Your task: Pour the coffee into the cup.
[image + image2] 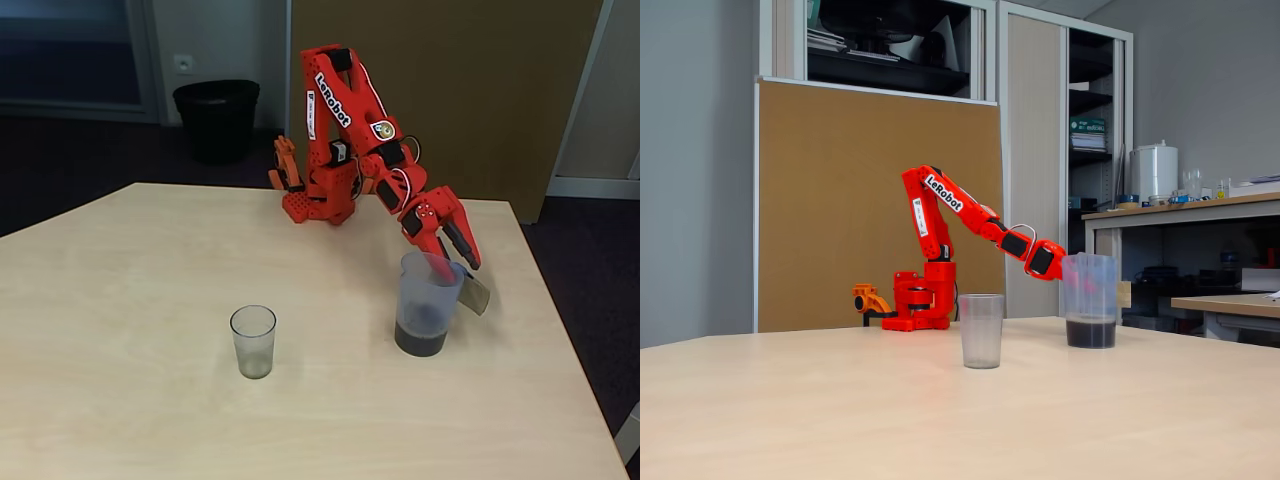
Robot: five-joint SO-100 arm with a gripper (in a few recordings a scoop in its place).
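Red arm (345, 120) sits at 12 o'clock on the light wood table (150, 300), reaching down toward 4 o'clock in a fixed view. Hand (452, 262) is at the jug (428, 305), w/ one finger behind it, seen thru the clear wall, and the dark finger (462, 245) outside, by the flat handle (476, 295). Jaws look part-open around the jug's handle; can't tell if they actually press it. Jug stands upright on the table, base down, not tilted.

Coffee (420, 338) is in the jug's bottom, approx lower quarter, dark thru the clear wall. In the other fixed view the coffee (1091, 332) shows as a dark band at the base of the jug (1089, 298), hand partly hidden behind it.

Cup (253, 341) stands upright at 9 o'clock from the jug, well apart, nr table centre. Looks to have no dark liquid in it. In the other fixed view the cup (981, 330) is just left of the jug, not touching.

Black bin (216, 118) on the floor at 11 o'clock beyond the table.
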